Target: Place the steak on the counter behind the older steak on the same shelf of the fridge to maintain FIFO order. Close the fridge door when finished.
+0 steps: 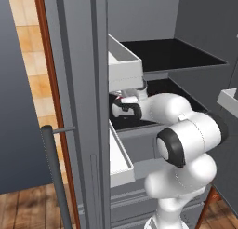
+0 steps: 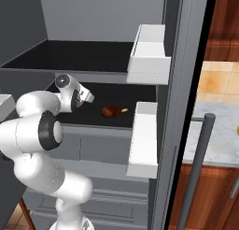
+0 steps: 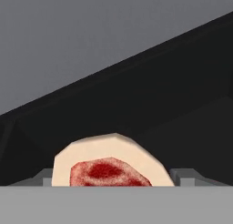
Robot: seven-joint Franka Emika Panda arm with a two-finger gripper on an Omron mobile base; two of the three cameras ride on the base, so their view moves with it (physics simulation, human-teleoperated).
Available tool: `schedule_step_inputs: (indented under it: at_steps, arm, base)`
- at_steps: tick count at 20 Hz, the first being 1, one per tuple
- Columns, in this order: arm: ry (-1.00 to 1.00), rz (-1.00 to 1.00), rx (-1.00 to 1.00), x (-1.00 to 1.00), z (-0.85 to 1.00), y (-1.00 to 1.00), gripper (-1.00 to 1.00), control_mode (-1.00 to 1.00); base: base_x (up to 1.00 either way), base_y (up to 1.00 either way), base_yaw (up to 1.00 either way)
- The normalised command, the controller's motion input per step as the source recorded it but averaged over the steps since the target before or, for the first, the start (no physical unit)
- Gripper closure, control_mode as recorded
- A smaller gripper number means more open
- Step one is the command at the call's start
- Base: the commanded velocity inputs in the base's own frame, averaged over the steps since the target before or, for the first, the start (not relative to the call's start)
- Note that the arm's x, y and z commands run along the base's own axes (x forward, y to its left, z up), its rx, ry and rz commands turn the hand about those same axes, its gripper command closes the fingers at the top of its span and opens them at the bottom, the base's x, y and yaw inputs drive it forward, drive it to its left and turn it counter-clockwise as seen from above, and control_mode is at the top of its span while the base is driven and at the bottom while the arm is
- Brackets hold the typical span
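We see the steak clamped between the fingertips of the hand, over the black shelf inside the open fridge. The older steak lies on this same shelf, near its front edge, beside a white door bin.

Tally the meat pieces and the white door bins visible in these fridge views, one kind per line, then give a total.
Bright red, cream-rimmed steak: 1, between the gripper's fingertips.
Older steak, dark reddish-brown: 1, on the black shelf.
White door bins: 4, two on the right door, two on the left door.
Total: 6
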Motion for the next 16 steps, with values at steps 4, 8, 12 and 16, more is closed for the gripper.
schedule_step_inputs:
  at_steps: [4, 8, 12, 16]
  arm:
    - [0.00, 0.00, 0.00, 0.69, -0.26, 0.00, 1.00, -1.00]
    - [-0.02, 0.00, 0.00, 0.18, -0.46, 0.00, 1.00, -1.00]
    - [-0.06, 0.00, 0.00, 0.01, -0.58, 0.01, -1.00, -1.00]
    - [-0.14, 0.00, 0.00, 0.00, -0.40, 0.01, -1.00, -1.00]
  base:
    - [0.00, 0.00, 0.00]
    - [0.00, 0.00, 0.00]
    - [0.00, 0.00, 0.00]
    - [0.00, 0.00, 0.00]
